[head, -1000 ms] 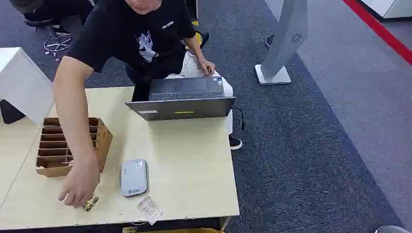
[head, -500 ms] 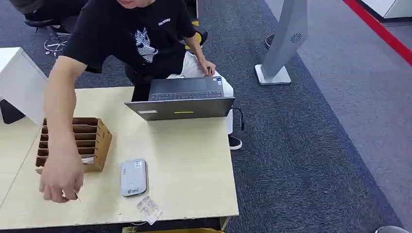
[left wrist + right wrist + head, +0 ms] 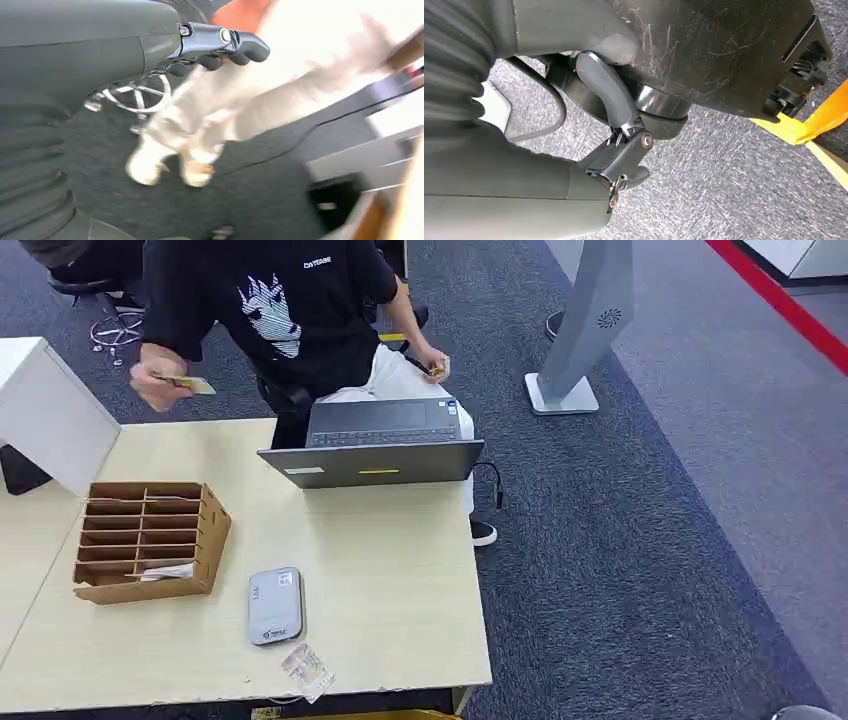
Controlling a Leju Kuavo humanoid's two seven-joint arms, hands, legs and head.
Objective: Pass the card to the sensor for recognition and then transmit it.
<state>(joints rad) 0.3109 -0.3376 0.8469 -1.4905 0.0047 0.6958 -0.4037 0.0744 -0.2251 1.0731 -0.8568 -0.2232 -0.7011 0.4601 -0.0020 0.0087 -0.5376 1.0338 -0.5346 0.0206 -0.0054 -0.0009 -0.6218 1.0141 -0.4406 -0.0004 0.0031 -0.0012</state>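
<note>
1. The left hand [image 3: 220,47] is hanging off the bench, its fingers [image 3: 239,40] curling inward with nothing in them. The right hand [image 3: 621,165] is also hanging over carpet; its fingers [image 3: 616,150] are folding in close and gripping nothing.
2. The bench [image 3: 390,590] is lying below the head view, a pale wood top running to the near edge.
3. A person [image 3: 290,310] in a black shirt is sitting behind the bench, back from its far edge.
4. A grey stand [image 3: 590,320] is standing on the carpet, well apart from the bench on the right.
5. A white box [image 3: 45,415] is sitting at the bench's far left corner.
6. A laptop [image 3: 375,445] is resting open at the far edge, its screen tilting low toward the robot.
7. A cardboard rack [image 3: 150,540] of slots is sitting on the left part of the bench; a pale slip is lying in a near slot.
8. The sensor [image 3: 275,605], a flat grey device, is lying near the front edge, just right of the rack.
9. A clear bag [image 3: 308,672] is lying just in front of the sensor, at the bench edge.
10. The card [image 3: 190,385] is being held in the person's raised hand [image 3: 155,380], in the air behind the bench's far left part, well apart from the sensor.
</note>
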